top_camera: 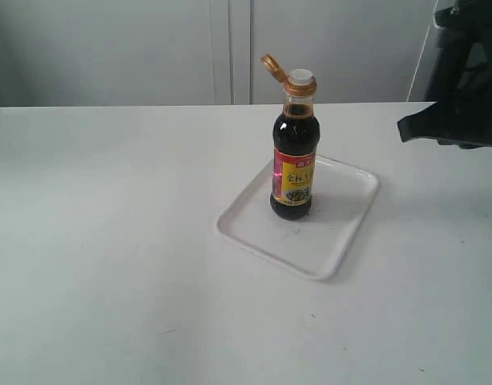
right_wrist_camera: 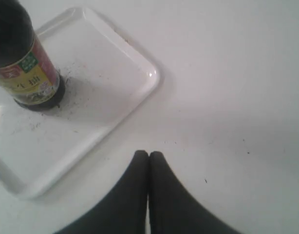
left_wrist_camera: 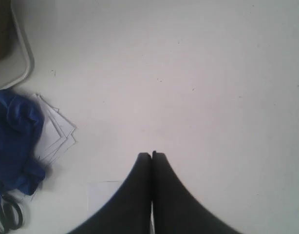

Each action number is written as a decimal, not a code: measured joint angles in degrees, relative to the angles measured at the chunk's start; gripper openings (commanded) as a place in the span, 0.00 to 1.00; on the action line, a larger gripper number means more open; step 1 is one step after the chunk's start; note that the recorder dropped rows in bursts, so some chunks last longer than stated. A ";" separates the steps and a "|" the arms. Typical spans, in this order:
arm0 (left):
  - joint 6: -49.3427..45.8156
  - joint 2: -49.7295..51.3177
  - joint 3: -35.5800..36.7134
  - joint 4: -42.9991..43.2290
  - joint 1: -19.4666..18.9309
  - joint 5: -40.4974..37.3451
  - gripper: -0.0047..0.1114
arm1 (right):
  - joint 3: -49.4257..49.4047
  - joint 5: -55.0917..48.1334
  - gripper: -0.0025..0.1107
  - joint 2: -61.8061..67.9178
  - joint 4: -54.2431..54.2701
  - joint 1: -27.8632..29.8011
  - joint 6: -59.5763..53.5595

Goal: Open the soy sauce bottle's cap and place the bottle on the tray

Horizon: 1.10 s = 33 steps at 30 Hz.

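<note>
The soy sauce bottle (top_camera: 294, 164) stands upright on the white tray (top_camera: 342, 228), dark liquid showing behind its yellow and red label. Its golden cap (top_camera: 272, 66) is flipped back on the hinge, and the white spout (top_camera: 301, 77) is bare. In the right wrist view the bottle (right_wrist_camera: 23, 58) rests on the tray (right_wrist_camera: 115, 73), well apart from my right gripper (right_wrist_camera: 149, 154), which is shut on nothing above the bare table. The right arm (top_camera: 458, 104) hangs at the right edge of the exterior view. My left gripper (left_wrist_camera: 151, 155) is shut and empty, out of the exterior view.
The left wrist view shows a blue cloth (left_wrist_camera: 15, 136), several white paper sheets (left_wrist_camera: 57, 131), scissors handles (left_wrist_camera: 8, 217) and a rounded white rim (left_wrist_camera: 25, 58). A white wall with panel seams (top_camera: 230, 48) stands behind the table (top_camera: 110, 241).
</note>
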State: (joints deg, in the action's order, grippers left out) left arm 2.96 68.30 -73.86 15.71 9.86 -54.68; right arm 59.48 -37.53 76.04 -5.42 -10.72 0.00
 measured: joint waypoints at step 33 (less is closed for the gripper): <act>-1.49 -30.40 27.58 -5.67 -1.04 24.89 0.04 | -16.66 18.16 0.02 -30.07 0.85 0.00 -4.93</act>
State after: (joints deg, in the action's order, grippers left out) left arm 1.47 37.90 -46.29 10.04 8.82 -29.79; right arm 42.82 -19.37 45.97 -4.57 -10.72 -4.93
